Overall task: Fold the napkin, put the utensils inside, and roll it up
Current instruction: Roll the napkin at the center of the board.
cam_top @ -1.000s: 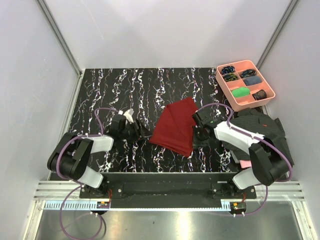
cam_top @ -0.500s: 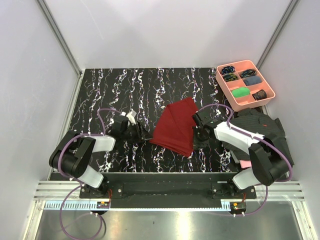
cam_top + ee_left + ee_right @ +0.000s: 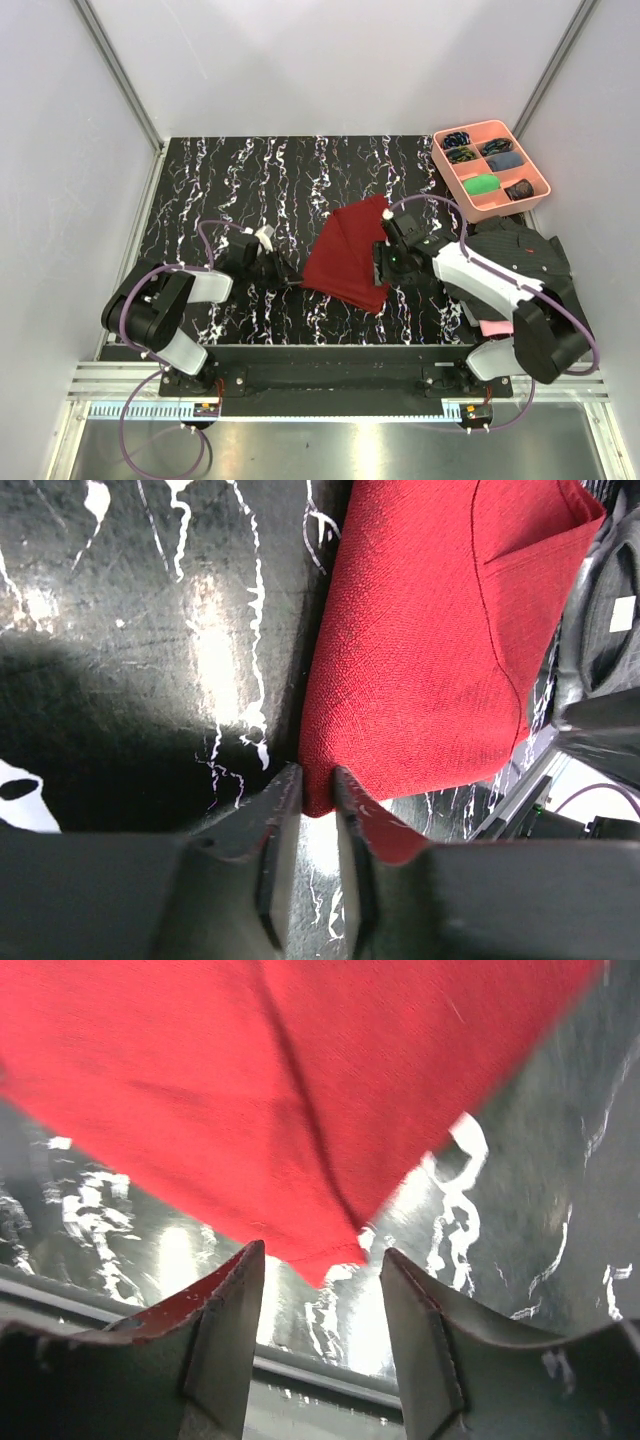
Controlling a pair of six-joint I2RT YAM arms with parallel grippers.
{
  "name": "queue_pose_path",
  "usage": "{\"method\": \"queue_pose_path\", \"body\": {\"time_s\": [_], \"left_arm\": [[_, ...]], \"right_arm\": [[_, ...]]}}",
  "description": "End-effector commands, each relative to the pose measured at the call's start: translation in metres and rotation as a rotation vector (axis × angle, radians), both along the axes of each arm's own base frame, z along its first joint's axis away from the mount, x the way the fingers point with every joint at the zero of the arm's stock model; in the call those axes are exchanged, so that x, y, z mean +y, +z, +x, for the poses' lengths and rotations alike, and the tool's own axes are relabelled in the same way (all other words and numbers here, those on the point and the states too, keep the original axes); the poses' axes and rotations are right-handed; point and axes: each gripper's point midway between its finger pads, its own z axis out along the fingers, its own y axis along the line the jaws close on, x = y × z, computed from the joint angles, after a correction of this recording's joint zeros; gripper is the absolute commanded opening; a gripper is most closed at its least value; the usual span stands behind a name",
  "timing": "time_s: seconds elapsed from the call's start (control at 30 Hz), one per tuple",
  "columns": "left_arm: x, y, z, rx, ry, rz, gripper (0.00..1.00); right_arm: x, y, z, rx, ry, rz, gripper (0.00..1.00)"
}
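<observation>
The dark red napkin (image 3: 348, 258) lies folded on the black marbled table (image 3: 250, 190). My left gripper (image 3: 297, 283) reaches in low from the left, and in the left wrist view its fingertips (image 3: 290, 785) pinch the napkin's (image 3: 430, 630) near-left corner between them. At the napkin's right side is my right gripper (image 3: 380, 272). In the right wrist view it (image 3: 322, 1255) stands open, with a napkin (image 3: 250, 1080) corner hanging just beyond the gap and touching neither finger. The utensils are out of view.
A pink compartment tray (image 3: 541, 196) with several small items stands at the back right. A dark striped shirt (image 3: 520, 260) lies under the right arm, with a pink cloth (image 3: 490, 327) at its near edge. The table's front edge (image 3: 300, 1370) runs some way in front of the right gripper.
My left gripper slid right and closed onto the napkin's corner. My right gripper went from shut to open and shifted slightly back and left along the napkin's right edge.
</observation>
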Motion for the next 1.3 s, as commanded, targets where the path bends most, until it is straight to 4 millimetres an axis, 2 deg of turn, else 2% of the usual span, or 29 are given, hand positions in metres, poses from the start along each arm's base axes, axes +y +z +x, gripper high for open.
{"method": "queue_pose_path", "body": {"time_s": [0.0, 0.07, 0.17, 0.2, 0.3, 0.47, 0.63, 0.73, 0.9, 1.13, 1.27], "left_arm": [[-0.003, 0.002, 0.001, 0.002, -0.019, 0.008, 0.19], [-0.005, 0.005, 0.002, 0.002, -0.024, 0.004, 0.13], [-0.007, 0.011, 0.005, 0.001, -0.025, -0.008, 0.04], [-0.007, 0.012, 0.005, 0.006, -0.024, -0.007, 0.00], [-0.008, 0.021, 0.008, -0.005, -0.029, -0.006, 0.00], [-0.011, 0.038, 0.017, -0.021, -0.026, -0.009, 0.00], [-0.012, 0.045, 0.018, -0.020, -0.029, -0.013, 0.00], [-0.012, 0.044, 0.017, -0.014, -0.025, -0.012, 0.00], [-0.013, 0.048, 0.019, -0.014, -0.018, -0.021, 0.00], [-0.013, 0.051, 0.020, -0.018, -0.019, -0.019, 0.00], [-0.013, 0.050, 0.020, -0.018, -0.020, -0.018, 0.00]], "right_arm": [[0.038, 0.055, 0.033, -0.266, 0.131, 0.049, 0.60], [0.062, 0.061, 0.030, -0.317, 0.219, 0.056, 0.61], [0.089, 0.061, 0.033, -0.379, 0.308, 0.026, 0.62], [0.104, 0.056, 0.027, -0.391, 0.357, 0.006, 0.63], [0.131, 0.048, 0.023, -0.438, 0.432, -0.036, 0.64], [0.161, 0.033, 0.023, -0.500, 0.502, -0.096, 0.69], [0.176, 0.022, 0.021, -0.547, 0.542, -0.150, 0.72], [0.182, 0.012, 0.017, -0.557, 0.573, -0.162, 0.73], [0.180, -0.009, 0.012, -0.563, 0.593, -0.244, 0.72], [0.150, -0.024, 0.016, -0.601, 0.485, -0.393, 0.69], [0.137, -0.036, 0.013, -0.591, 0.486, -0.457, 0.67]]}}
